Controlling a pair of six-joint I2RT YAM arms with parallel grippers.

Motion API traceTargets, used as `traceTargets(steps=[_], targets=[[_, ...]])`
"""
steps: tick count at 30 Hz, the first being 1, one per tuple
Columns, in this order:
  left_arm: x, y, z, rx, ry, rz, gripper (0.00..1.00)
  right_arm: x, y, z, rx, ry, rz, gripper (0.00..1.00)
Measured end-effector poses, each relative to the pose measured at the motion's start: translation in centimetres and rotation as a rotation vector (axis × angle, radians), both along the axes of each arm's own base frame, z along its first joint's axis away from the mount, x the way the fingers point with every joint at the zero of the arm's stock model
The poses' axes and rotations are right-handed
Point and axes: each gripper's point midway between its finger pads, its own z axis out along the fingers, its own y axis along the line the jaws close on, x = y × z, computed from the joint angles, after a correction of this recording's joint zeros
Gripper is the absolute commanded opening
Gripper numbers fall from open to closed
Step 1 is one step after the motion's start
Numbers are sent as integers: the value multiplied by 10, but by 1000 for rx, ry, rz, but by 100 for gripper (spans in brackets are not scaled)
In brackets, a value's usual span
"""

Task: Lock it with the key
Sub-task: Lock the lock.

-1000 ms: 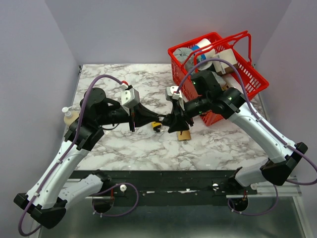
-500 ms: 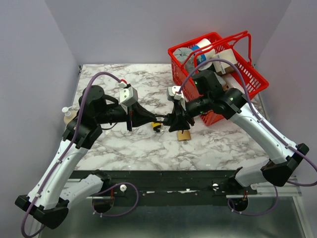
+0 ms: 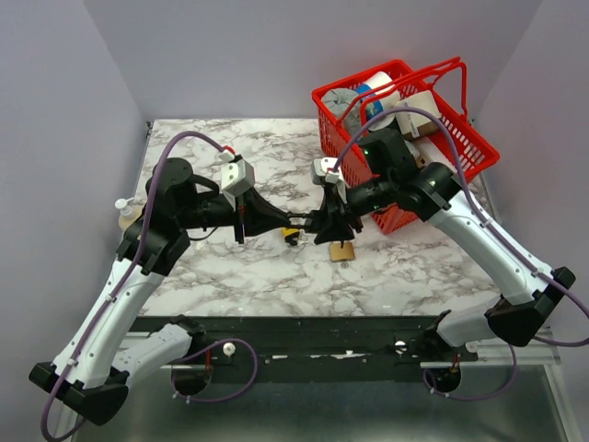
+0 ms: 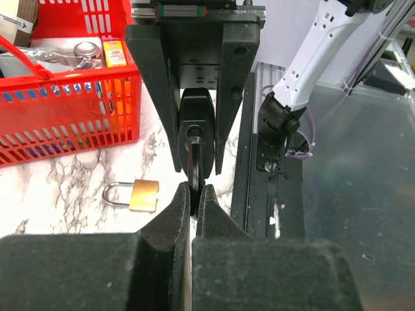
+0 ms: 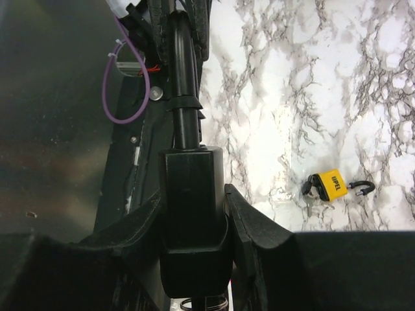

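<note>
A black padlock (image 5: 192, 214) hangs above the table's middle between both arms. My right gripper (image 5: 193, 194) is shut on its body (image 4: 194, 120), one finger on each flat side. The lock's black shackle (image 5: 183, 78) runs away from the body to my left gripper (image 4: 194, 194), which is shut on its curved end. In the top view the left gripper (image 3: 293, 219) and the right gripper (image 3: 319, 222) meet tip to tip. A metal key ring (image 5: 202, 303) shows under the lock's body. The key itself is hidden.
A brass padlock (image 3: 343, 250) lies on the marble table (image 3: 230, 267) below the grippers, and a yellow padlock (image 5: 331, 184) with keys lies beside it. A red basket (image 3: 460, 138) of items stands at the back right. A small bottle (image 3: 127, 214) stands at the left edge.
Both grippers have stayed almost still with the black padlock between them. Neither grip has changed.
</note>
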Motion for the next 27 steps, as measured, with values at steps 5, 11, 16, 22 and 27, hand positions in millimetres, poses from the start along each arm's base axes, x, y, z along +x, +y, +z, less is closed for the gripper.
traceTargets(steps=[5, 11, 16, 22, 27], targets=[[5, -10, -10, -53, 25, 24, 0, -3, -2, 7, -60, 69, -29, 1], [18, -23, -8, -86, 63, 21, 0, 0, -6, 10, -122, 86, -78, 1], [17, -35, -5, -99, 52, -11, 0, -5, -14, -1, -186, 134, -91, 1], [16, -39, 8, -139, 15, -28, 0, -13, -9, -8, -201, 148, -56, 1], [22, -26, 5, -119, 17, 2, 0, -2, -1, -5, -121, 110, -52, 1]])
